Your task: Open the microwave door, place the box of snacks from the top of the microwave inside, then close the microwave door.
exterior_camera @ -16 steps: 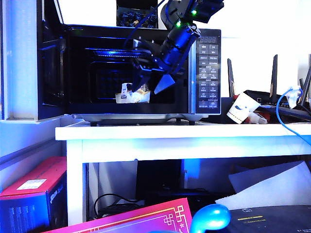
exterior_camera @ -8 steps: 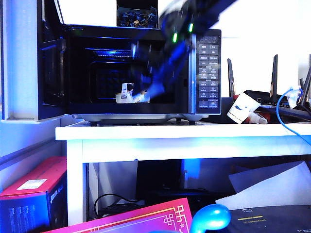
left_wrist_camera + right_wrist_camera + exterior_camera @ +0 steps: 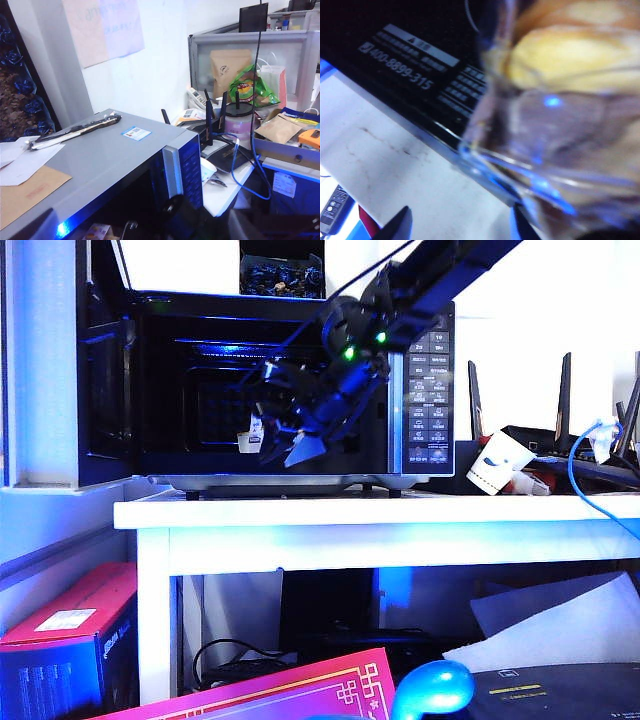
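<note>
Microwave door (image 3: 105,390) is swung fully open to the left of the exterior view. The box of snacks (image 3: 257,437) is set on the cavity floor of the microwave (image 3: 424,380), left of centre, no longer on top. The black carton (image 3: 282,275) is left on the roof.

The right gripper (image 3: 292,440) is reached into the cavity from the upper right and held just beside the box, on its right. In the right wrist view the box fills the right part of the frame, blurred, with yellow contents behind clear plastic. Two dark fingertips (image 3: 402,224) are seen apart, but whether the box is clamped or only touched cannot be told. The left gripper is not seen in any view; the microwave's grey top and the things beyond it are shown by its wrist camera.

Handling, judged: the box is taken to be light, thin-walled and glossy – easily crushed, easily slid on the smooth floor. It is best taken across its short sides, low, with a gentle squeeze. If it is only to be nudged deeper, a slow push at the base is advised, as tipping is likely.

Door closing is not yet done.
</note>
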